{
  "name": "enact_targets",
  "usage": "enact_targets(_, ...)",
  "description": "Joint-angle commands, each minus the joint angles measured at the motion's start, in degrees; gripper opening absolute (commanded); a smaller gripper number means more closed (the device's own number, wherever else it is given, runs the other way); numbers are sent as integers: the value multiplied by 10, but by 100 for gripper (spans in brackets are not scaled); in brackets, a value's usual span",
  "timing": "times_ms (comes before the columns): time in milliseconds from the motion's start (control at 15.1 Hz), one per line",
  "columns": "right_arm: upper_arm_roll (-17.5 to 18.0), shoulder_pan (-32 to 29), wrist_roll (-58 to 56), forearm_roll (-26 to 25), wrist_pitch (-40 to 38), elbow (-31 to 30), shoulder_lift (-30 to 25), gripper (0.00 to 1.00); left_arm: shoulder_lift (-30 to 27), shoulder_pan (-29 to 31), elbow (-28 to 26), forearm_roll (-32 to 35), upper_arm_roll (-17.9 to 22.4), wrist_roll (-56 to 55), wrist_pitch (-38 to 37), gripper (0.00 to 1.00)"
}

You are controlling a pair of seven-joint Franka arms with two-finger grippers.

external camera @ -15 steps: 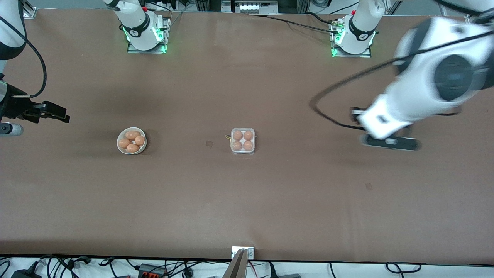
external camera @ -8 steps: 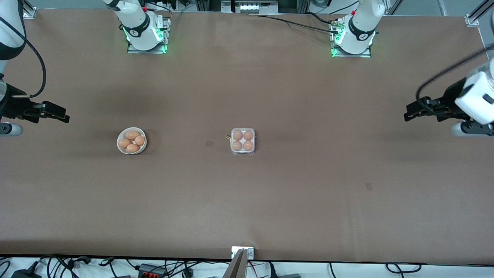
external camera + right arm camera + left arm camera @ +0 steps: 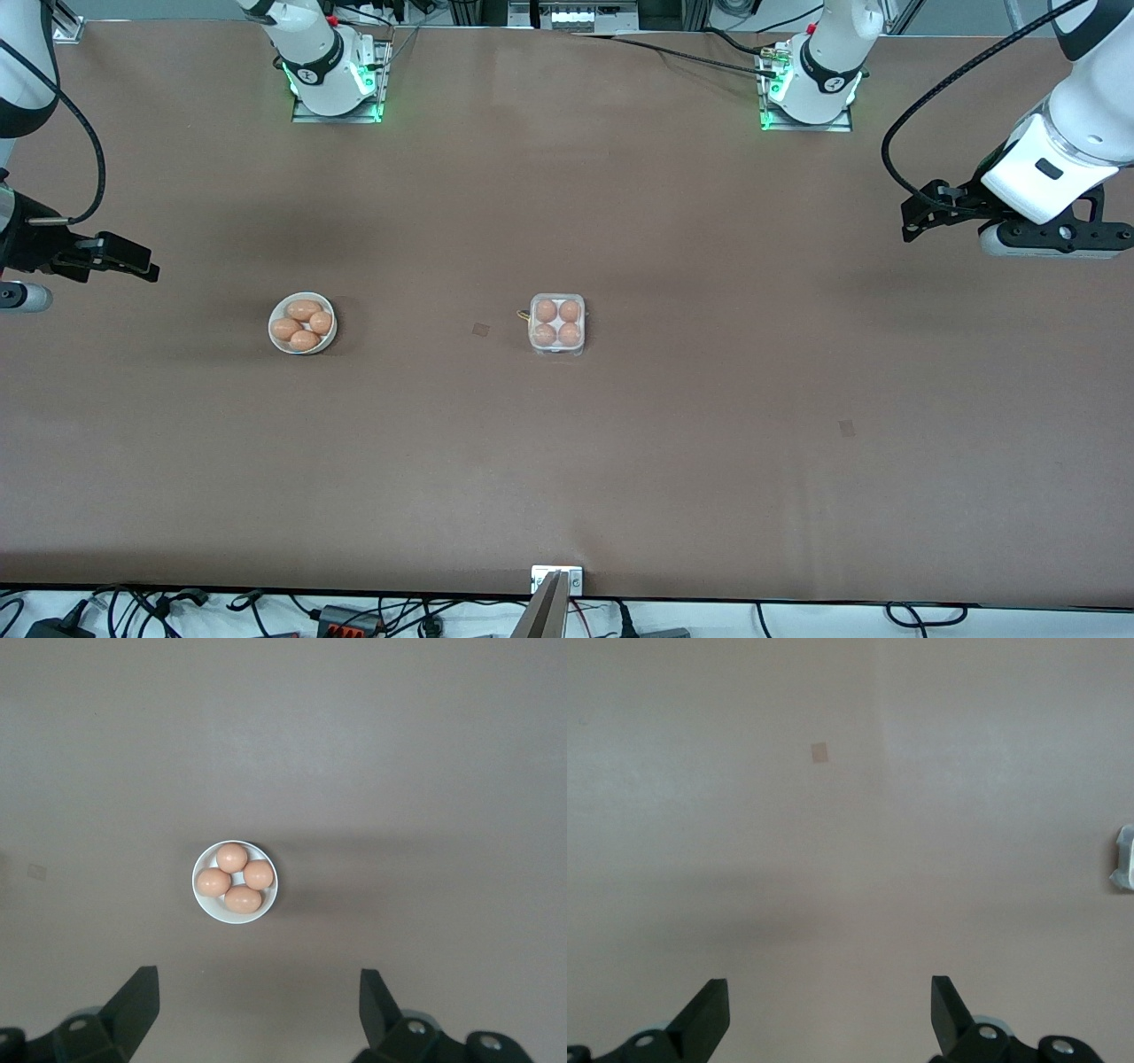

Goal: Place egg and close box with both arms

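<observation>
My left tool [image 3: 921,217] has swung away from the box [image 3: 556,324] to the left arm's end of the worktop [image 3: 673,443], wide open, empty. My right tool [image 3: 133,261] waits, open, empty. The box holds four eggs [image 3: 546,310], lid apparently shut: task looks finished.

The table [image 3: 620,461] carries two obstacles only, both in its middle band: the box [image 3: 557,324] at centre, lid down over four eggs, and a white bowl [image 3: 302,323] of eggs toward the right arm's end. A wide bare stretch separates them. The strip nearer the front camera is open along its full length. The left gripper [image 3: 921,215], fingers spread, hangs over bare surface at the left arm's end. The right gripper [image 3: 124,259], also spread, hangs at the other end, well apart from the bowl.
</observation>
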Motion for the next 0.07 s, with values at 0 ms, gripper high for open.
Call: enact_targets(0, 2, -5, -10, 3, -11, 11, 4, 100, 0, -5, 8, 10, 3, 26, -17, 100)
